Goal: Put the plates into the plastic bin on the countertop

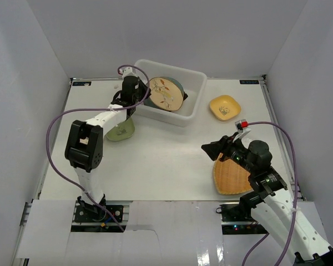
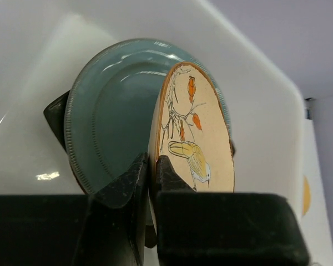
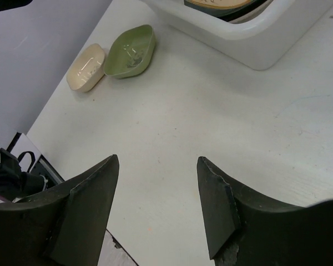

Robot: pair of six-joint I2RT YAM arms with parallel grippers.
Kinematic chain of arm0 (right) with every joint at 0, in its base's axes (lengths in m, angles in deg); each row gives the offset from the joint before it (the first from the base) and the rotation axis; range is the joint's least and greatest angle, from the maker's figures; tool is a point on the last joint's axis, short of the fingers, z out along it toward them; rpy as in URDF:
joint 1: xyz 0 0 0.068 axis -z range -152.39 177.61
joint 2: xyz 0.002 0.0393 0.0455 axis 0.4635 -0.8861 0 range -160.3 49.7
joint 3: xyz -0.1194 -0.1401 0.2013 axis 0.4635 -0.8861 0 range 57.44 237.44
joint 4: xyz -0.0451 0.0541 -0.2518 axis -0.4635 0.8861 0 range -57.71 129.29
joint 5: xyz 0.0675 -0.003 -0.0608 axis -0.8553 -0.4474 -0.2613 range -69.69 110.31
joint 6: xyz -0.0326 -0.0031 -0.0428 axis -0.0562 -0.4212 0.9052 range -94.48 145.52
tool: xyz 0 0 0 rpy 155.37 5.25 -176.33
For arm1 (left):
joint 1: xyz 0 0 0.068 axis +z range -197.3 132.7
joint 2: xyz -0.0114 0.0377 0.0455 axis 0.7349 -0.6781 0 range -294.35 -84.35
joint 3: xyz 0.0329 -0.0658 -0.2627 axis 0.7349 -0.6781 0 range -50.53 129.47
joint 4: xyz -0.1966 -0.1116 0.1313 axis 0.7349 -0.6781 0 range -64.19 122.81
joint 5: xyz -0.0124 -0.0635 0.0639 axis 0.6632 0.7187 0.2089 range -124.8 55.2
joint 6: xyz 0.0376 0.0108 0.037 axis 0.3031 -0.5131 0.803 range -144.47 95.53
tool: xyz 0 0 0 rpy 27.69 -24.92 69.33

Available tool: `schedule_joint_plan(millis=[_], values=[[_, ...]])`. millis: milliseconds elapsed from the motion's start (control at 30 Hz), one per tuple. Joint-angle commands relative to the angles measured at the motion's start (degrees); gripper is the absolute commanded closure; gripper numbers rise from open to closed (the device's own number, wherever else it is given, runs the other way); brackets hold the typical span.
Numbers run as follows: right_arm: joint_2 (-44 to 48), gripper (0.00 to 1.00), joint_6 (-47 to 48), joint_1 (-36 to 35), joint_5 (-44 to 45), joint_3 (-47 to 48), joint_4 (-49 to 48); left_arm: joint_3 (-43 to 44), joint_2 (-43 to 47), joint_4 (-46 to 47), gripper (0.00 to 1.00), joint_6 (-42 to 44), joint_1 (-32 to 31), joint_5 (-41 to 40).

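My left gripper (image 1: 139, 100) is shut on the rim of the cream painted round plate (image 1: 165, 94), holding it nearly flat, face up, inside the white plastic bin (image 1: 195, 80). In the left wrist view the cream plate (image 2: 202, 138) with its bird painting is in front of the grey-blue round plate (image 2: 116, 111), which leans in the bin with a dark plate behind it. My right gripper (image 1: 213, 148) is open and empty above the countertop, just left of the woven tan square plate (image 1: 233, 178). The small yellow plate (image 1: 225, 106) lies right of the bin. The small green plate (image 1: 121, 131) lies left of it.
In the right wrist view the green plate (image 3: 131, 50) and a small cream plate (image 3: 87, 66) lie side by side near the countertop's left edge, with the bin's wall (image 3: 255, 39) at the top. White walls close in three sides.
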Motion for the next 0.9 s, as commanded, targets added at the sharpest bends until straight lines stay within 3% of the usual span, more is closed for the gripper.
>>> schedule_joint_plan(millis=[0, 267, 300, 367, 400, 433, 567, 733, 867], values=[[-0.9, 0.36, 1.9, 0.2, -1.7, -0.1, -1.0, 6.6, 0.6, 6.0, 1.00, -0.9, 1.0, 3.8], [-3.7, 0.34, 0.9, 0.1, -3.9, -2.9, -5.3, 10.5, -6.7, 2.9, 1.00, 1.7, 2.6, 5.2], [-4.7, 0.34, 0.9, 0.1, -4.2, -3.5, -6.2, 10.3, -7.1, 2.4, 0.92, 2.5, 2.6, 5.2], [-7.0, 0.32, 0.8, 0.1, -4.9, -4.5, -7.4, 10.6, -8.0, 0.9, 0.46, 4.8, 2.6, 5.2], [-7.7, 0.31, 0.7, 0.1, -5.0, -4.8, -7.4, 10.5, -8.0, 0.6, 0.45, 4.8, 2.6, 5.2], [-8.4, 0.30, 0.2, 0.0, -5.0, -5.3, -8.7, 10.5, -7.9, 0.2, 0.27, 5.9, 2.6, 5.1], [-11.5, 0.26, -2.9, -0.1, -5.6, -8.5, -14.6, 10.7, -7.1, -1.8, 0.05, 8.5, 2.7, 4.3], [-15.8, 0.23, -4.6, -1.9, -5.2, -9.9, -18.6, 9.6, -4.1, -4.8, 0.02, 9.5, 2.8, 3.8], [-18.3, 0.22, -4.1, -6.1, -1.8, -9.2, -18.6, 6.7, 3.4, -5.7, 0.02, 10.5, 2.8, 1.5]])
